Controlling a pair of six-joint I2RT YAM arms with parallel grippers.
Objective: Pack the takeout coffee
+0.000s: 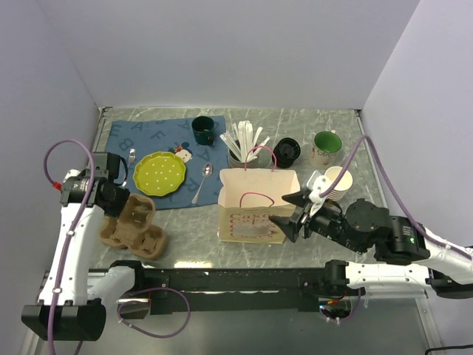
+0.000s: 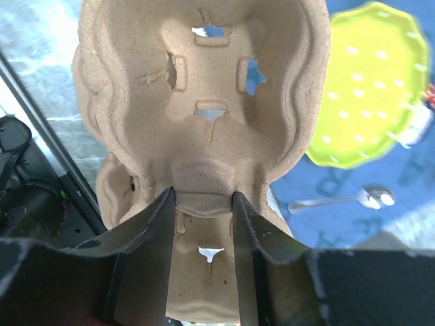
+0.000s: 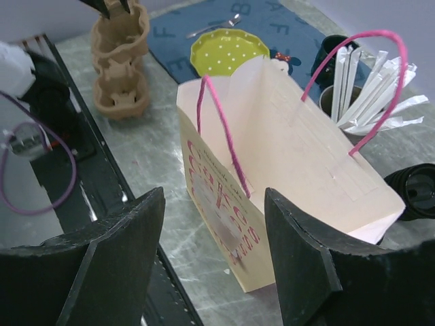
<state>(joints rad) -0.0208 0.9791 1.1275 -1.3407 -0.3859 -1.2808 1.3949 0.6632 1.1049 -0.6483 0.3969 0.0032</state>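
Note:
No capped takeout coffee shows in any view. My left gripper [image 2: 204,197] is shut on the middle ridge of a brown pulp cup carrier [image 2: 211,81] at the table's left [image 1: 137,225]. The carrier is up in the air, above a second one lying on the table. A cream paper bag with pink handles [image 1: 255,196] stands open in the middle. My right gripper [image 1: 287,211] hovers open just right of the bag [image 3: 285,156], with nothing between its fingers [image 3: 136,231].
A stack of lidless tan cups [image 1: 338,181] and a stack of black lids [image 1: 287,151] sit behind the right gripper. A yellow plate [image 1: 159,174], spoon [image 1: 203,181] and dark mug [image 1: 202,129] lie on a blue mat. Also present: a green mug [image 1: 325,148] and a holder of white sticks [image 1: 244,140].

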